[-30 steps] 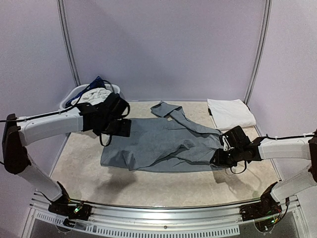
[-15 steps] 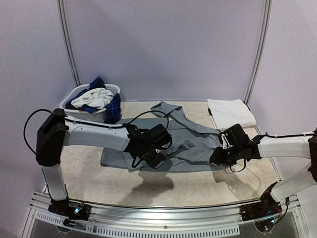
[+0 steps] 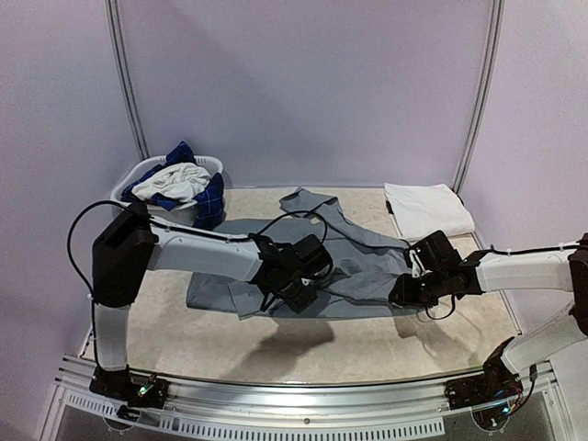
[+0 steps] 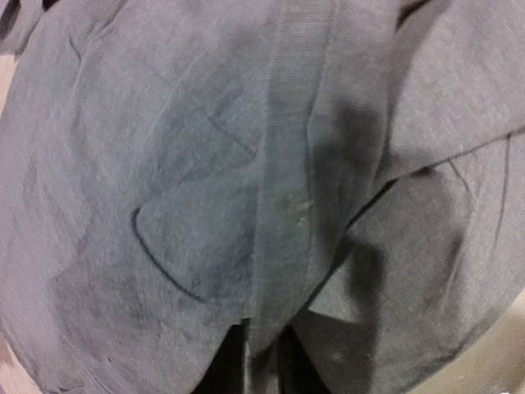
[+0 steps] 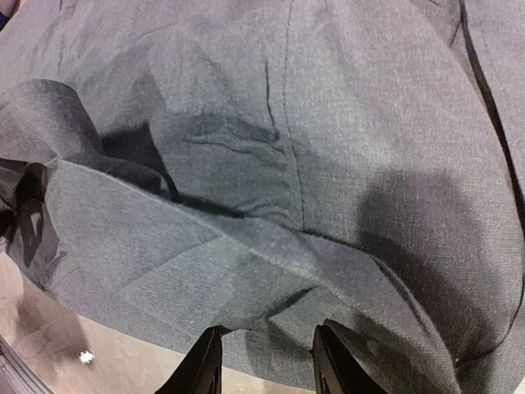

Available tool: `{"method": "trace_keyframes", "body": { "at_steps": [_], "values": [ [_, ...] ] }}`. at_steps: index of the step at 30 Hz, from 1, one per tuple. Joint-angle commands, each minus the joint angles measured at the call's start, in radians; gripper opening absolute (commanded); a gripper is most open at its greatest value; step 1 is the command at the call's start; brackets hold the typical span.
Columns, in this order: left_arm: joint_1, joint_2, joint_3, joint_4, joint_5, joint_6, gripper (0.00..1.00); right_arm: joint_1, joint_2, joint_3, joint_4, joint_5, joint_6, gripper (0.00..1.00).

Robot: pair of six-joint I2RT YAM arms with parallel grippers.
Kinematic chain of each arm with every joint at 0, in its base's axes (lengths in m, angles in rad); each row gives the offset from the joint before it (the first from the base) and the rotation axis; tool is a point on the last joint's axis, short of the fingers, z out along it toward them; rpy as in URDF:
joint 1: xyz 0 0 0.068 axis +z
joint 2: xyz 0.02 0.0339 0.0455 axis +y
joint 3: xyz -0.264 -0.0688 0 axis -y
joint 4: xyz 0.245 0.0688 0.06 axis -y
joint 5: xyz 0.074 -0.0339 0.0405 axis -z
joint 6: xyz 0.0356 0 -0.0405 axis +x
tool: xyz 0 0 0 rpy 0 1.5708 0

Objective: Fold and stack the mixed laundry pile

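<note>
Ridge of grey garment [image 3: 366, 246] is pinched by narrowed left tool [image 4: 264, 366]; it should be lifted level with right tool [image 5: 267, 363], half-open at hem, hold unclear.

One grey garment [image 3: 367, 246], one folded white garment [image 3: 427, 209], one basket [image 3: 129, 186], two grippers [image 3: 296, 296] [image 3: 402, 294]

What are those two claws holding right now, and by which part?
The left gripper pinches a raised fold in the middle of the grey cloth garment. The right gripper straddles its edge; whether it grips cannot be told.
</note>
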Motion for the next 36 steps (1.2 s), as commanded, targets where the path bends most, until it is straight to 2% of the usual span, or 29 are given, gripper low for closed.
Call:
{"method": "trace_keyframes", "body": {
  "at_steps": [1,5,11,13,15,19,22,24,26,27,30,32,34,36],
  "values": [
    [-0.014,0.023,0.048,0.01,-0.045,0.028,0.03,-0.006,0.029,0.006,-0.002,-0.006,-0.002,0.38],
    [-0.041,-0.057,0.067,-0.029,-0.024,0.035,0.0,-0.006,0.047,0.006,-0.016,0.02,0.004,0.38],
    [-0.067,-0.198,0.173,-0.256,0.059,-0.045,0.0,-0.006,0.039,-0.007,-0.034,0.037,0.011,0.38],
    [-0.045,-0.236,0.183,-0.281,0.117,-0.066,0.0,-0.005,0.025,-0.015,-0.033,0.042,0.011,0.38],
    [0.006,-0.266,0.192,-0.29,0.214,-0.086,0.0,-0.006,0.014,-0.018,-0.038,0.048,0.011,0.38],
    [0.205,-0.283,0.19,-0.276,0.394,-0.148,0.01,-0.006,0.004,-0.02,-0.032,0.043,0.01,0.38],
    [0.348,-0.179,0.226,-0.249,0.581,-0.165,0.18,-0.007,0.005,-0.018,-0.017,0.034,0.01,0.38],
    [0.422,-0.046,0.311,-0.293,0.639,-0.154,0.23,-0.006,0.016,-0.013,-0.004,0.026,0.007,0.38],
    [0.476,0.075,0.41,-0.391,0.59,-0.164,0.28,-0.006,0.035,-0.004,0.005,0.011,0.004,0.38],
    [0.483,0.096,0.434,-0.421,0.521,-0.166,0.31,-0.005,0.043,0.0,0.007,0.005,0.002,0.38],
    [0.443,0.006,0.377,-0.406,0.258,-0.178,0.41,-0.005,0.066,0.009,0.01,-0.004,0.002,0.38],
    [0.368,-0.104,0.311,-0.359,0.085,-0.147,0.57,-0.006,0.067,0.011,0.009,-0.01,0.002,0.38],
    [0.246,-0.197,0.258,-0.319,-0.094,-0.089,0.71,-0.005,0.061,0.014,0.002,-0.011,0.001,0.38],
    [0.158,-0.26,0.195,-0.261,-0.161,-0.019,0.77,-0.005,0.05,0.016,-0.006,-0.007,-0.002,0.38]
  ]
}}
